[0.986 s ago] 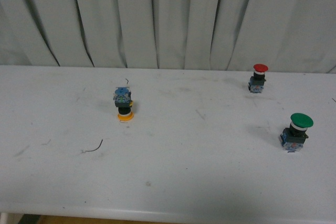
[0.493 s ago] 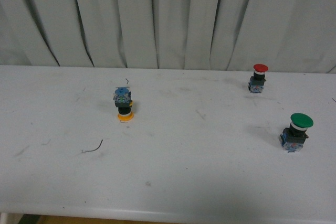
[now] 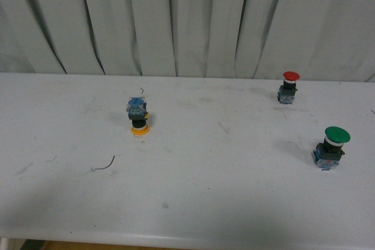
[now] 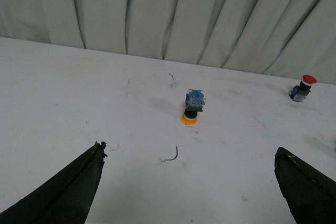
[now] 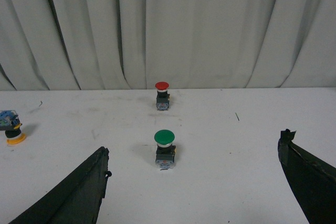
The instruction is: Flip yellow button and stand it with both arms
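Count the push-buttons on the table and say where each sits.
3. The yellow button sits cap-down, left of centre. The red button stands at the back right. The green button stands nearer, by the right edge. None appears hidden.

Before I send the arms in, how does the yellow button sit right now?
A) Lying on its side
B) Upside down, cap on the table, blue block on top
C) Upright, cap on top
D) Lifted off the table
B: the yellow button stands with its yellow cap down on the table and its blue contact block on top.
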Controlling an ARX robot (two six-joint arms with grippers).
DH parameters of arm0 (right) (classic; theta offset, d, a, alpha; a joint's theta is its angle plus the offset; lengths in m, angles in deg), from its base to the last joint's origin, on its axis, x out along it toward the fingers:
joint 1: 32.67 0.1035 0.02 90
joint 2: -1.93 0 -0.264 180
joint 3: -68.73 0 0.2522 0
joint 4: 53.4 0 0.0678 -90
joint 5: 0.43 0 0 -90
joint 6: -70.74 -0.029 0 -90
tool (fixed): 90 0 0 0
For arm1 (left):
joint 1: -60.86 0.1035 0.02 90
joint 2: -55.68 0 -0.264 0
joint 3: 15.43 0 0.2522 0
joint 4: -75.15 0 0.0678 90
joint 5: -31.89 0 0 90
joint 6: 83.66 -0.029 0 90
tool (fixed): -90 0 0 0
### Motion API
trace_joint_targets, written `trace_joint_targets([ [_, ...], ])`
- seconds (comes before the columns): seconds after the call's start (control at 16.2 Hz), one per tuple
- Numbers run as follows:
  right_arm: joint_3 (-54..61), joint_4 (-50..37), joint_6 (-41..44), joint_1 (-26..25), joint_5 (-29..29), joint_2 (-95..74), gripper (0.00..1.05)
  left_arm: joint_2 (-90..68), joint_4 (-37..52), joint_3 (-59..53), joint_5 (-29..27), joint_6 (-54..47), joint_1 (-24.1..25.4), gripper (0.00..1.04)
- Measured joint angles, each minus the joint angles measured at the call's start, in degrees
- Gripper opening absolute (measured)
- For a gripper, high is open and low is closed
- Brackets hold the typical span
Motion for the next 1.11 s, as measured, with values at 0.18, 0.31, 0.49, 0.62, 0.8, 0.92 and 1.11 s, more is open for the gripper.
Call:
trace_joint_targets([
  [0.18,0.0,0.0,0.0,0.0,0.0,0.0,0.98,-35.45,24.92,12.83,-4.42,0.02,-1.99,0.98],
  [0.31,0.0,-0.02,0.0,0.0,0.0,0.0,0.98,-54.1,22.73,25.03,-5.2,-0.13,-3.43,0.98],
  [0.49,0.0,0.0,0.0,0.0,0.0,0.0,0.98,-75.14,12.85,44.94,-6.36,0.33,-5.86,0.98],
  [0.62,0.0,-0.02,0.0,0.0,0.0,0.0,0.98,-84.3,5.31,59.17,-7.08,0.22,-7.91,0.98],
  [0.8,0.0,-0.02,0.0,0.0,0.0,0.0,0.98,-91.12,-4.31,72.81,-7.65,0.0,-9.7,0.98],
  [0.92,0.0,-0.02,0.0,0.0,0.0,0.0,0.98,-93.88,-10.47,77.57,-8.11,0.04,-9.97,0.98],
  [1.11,0.0,0.0,0.0,0.0,0.0,0.0,0.98,-94.71,-16.92,77.33,-5.99,1.86,-9.31,0.98],
])
